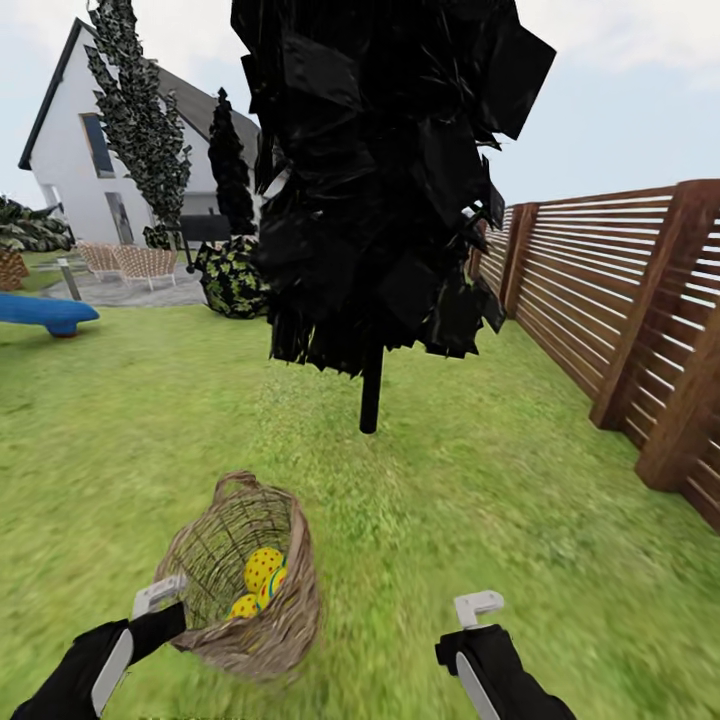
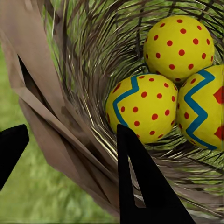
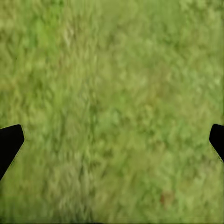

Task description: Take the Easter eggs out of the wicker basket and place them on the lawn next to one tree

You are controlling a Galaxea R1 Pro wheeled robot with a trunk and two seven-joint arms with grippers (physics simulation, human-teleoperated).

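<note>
The wicker basket [image 1: 243,578] is seen whole from the head view, tilted, with the lawn [image 1: 480,500] seen around it and its rim at the left gripper [image 1: 165,600]. From the left wrist view the open brown weave [image 2: 88,70] is shown close up, and one dark finger [image 2: 140,186] is placed inside the rim while the other [image 2: 11,149] sits outside it, so the basket wall is straddled by the parted jaws; whether the wall is actually pinched cannot be told.

Three Easter eggs [image 2: 142,108] are lying together at the basket's bottom, just ahead of the inner finger. They are smooth, rounded and yellow, with red dots and blue zigzag bands (three are counted in the wrist view, while in the head view they [image 1: 262,570] are partly masked by the weave).

The right gripper [image 1: 478,612] is held low over bare grass, well apart from the basket. In the right wrist view its fingertips [image 3: 9,140] are set wide at the two edges, with blurred mottled green between them.

Beyond both grippers a dark, near-black tree [image 1: 380,180] on a thin trunk is shown, with a slatted brown fence [image 1: 620,300] toward the right arm's side.
</note>
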